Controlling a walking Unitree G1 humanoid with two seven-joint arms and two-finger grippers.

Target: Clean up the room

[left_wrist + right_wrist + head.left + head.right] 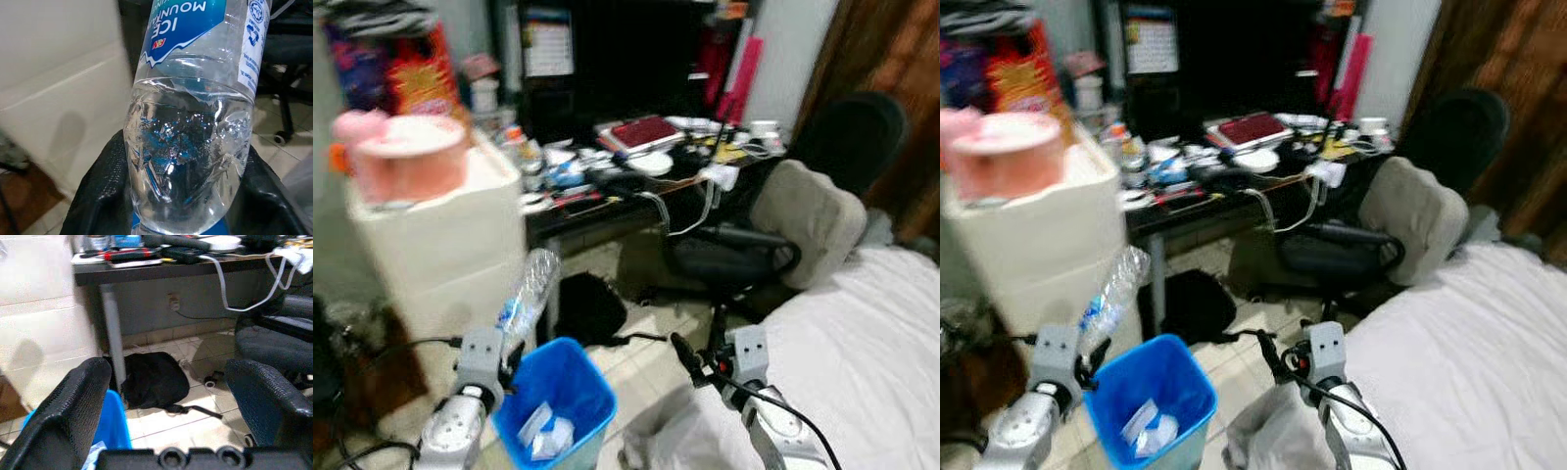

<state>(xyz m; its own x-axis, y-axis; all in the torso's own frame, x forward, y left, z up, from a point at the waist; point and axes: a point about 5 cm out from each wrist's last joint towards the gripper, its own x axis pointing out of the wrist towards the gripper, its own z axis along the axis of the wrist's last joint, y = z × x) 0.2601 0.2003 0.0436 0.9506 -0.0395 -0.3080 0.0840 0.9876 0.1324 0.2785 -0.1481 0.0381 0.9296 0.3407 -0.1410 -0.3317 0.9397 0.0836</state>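
Left gripper [512,354] holds a clear crushed plastic water bottle with a blue label [529,294] above the blue plastic wastebasket [570,377].

The left gripper's black fingers [100,196] are clamped on the bottle's neck end, and the bottle leans up and away over the wastebasket's rim on the side nearest the white cabinet [450,245]. Crumpled white paper [546,431] lies inside the wastebasket. The right gripper [690,357] hangs beside the wastebasket, on the side of the white-sheeted bed [862,362], its fingers [73,401] spread wide with nothing between them. Beyond the wastebasket, a black bag [587,308] lies on the tiled floor under the cluttered dark desk [636,191], with a black office chair [744,255] near it.
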